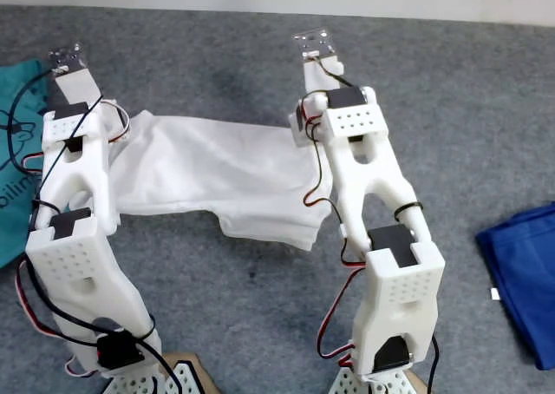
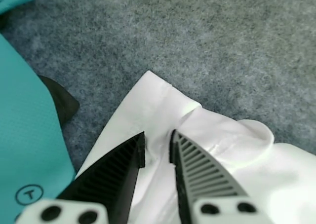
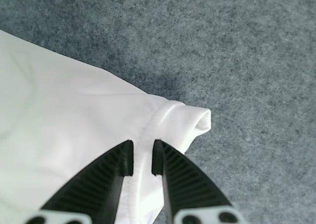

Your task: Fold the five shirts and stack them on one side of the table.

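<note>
A white shirt (image 1: 217,173) lies stretched between my two arms on the grey table (image 1: 486,108). My left gripper (image 2: 158,150) is part open over one of the shirt's corners, and the cloth (image 2: 222,155) bunches into folds behind its fingers. My right gripper (image 3: 142,157) is slightly open over the hem at the shirt's other end (image 3: 64,120), beside a small rolled corner (image 3: 200,120). In the high view the left arm (image 1: 74,194) stands at the shirt's left end and the right arm (image 1: 373,168) at its right end.
A teal shirt (image 1: 13,151) lies at the table's left edge, close under the left gripper (image 2: 24,135). A blue shirt (image 1: 525,272) lies at the right edge. Bare grey felt (image 1: 251,325) stretches in front of the white shirt and behind it.
</note>
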### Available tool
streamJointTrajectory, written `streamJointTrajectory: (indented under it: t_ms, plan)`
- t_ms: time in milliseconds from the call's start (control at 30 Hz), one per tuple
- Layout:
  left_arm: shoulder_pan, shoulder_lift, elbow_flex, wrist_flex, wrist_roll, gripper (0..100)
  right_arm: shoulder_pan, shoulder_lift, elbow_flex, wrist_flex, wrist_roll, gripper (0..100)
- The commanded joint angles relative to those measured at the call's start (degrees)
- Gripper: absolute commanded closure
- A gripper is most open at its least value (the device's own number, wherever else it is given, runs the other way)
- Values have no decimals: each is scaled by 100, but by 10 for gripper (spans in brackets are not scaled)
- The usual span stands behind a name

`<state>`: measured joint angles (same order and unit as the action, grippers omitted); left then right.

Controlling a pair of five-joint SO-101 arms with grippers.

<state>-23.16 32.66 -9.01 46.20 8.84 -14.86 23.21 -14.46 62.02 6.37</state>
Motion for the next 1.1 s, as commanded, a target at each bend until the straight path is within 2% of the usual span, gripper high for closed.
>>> streamJointTrajectory:
  t_ms: [0, 133, 300, 433, 567, 700, 1067]
  plan:
    - [136, -84, -268, 35, -70, 930, -75, -57, -286, -101, -79, 918]
    - [75, -84, -585, 255, -70, 965, -66, -48, -277, -101, -79, 918]
    - [31, -75, -1279, 853, -53, 954, -66, -48, -277, -101, -79, 918]
    - [382, -66, -1842, 1609, 9, 902, -75, -48, -277, -101, -79, 918]
    - [620, -48, -2044, 2075, 9, 805, -75, -48, -268, -101, -79, 918]
    - [769, -22, -2035, 2207, 0, 749, -57, -48, -268, -101, -79, 918]
    - [778, -13, -1868, 2198, -18, 748, -40, -57, -127, -101, -79, 918]
